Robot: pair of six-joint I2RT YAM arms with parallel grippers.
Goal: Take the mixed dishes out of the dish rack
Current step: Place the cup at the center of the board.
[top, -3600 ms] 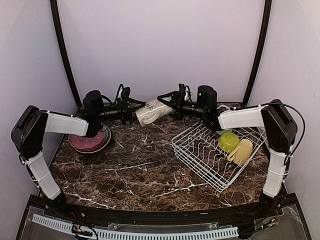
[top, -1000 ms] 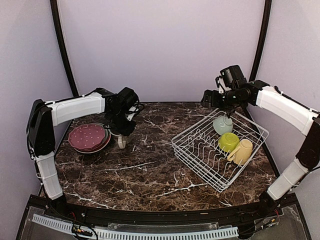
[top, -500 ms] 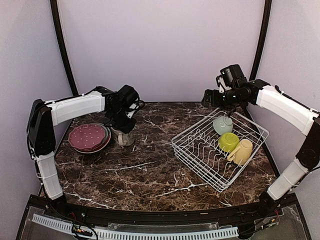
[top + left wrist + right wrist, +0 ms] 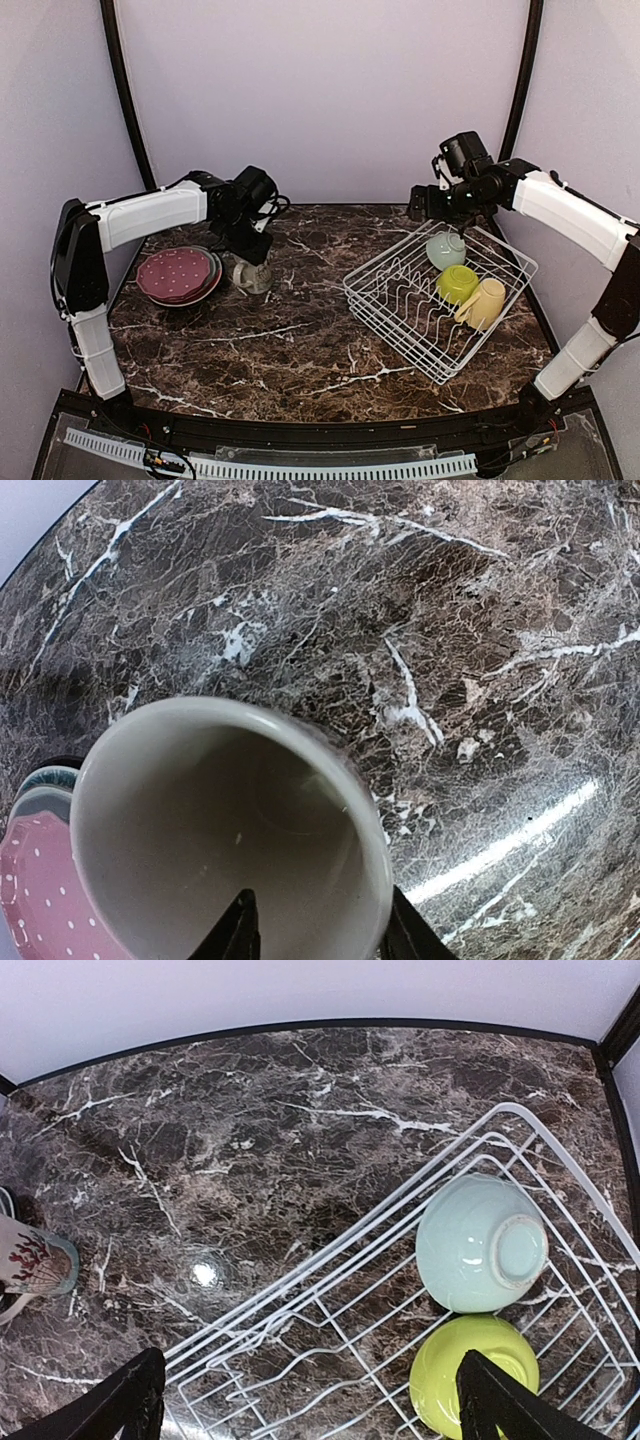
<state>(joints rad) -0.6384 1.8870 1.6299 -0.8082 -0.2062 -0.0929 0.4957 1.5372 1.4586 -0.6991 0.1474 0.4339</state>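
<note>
The cream-grey mug (image 4: 252, 276) stands upright on the table right of the plate stack, which has the maroon-pink dotted plate (image 4: 177, 273) on top. My left gripper (image 4: 250, 252) is just above the mug, open, with one finger inside the mug (image 4: 220, 820) and one outside its rim. My right gripper (image 4: 440, 207) is open and empty above the far corner of the white dish rack (image 4: 400, 310). The rack holds the pale mint bowl (image 4: 445, 250), the lime-green bowl (image 4: 457, 283) and the yellow mug (image 4: 483, 303). The right wrist view shows the mint bowl (image 4: 480, 1245) and the lime bowl (image 4: 475, 1370) upside down.
The dotted plate (image 4: 40, 890) lies close to the left of the mug. The rack's plate slots (image 4: 330, 1300) are empty. Dark marble table (image 4: 300, 340) runs between the mug and the rack. Purple walls close the back and both sides.
The left arm has carried the mug from the back middle and stood it upright beside the plates, then loosened its jaws. The right arm has swung back over the rack and is still moving.
</note>
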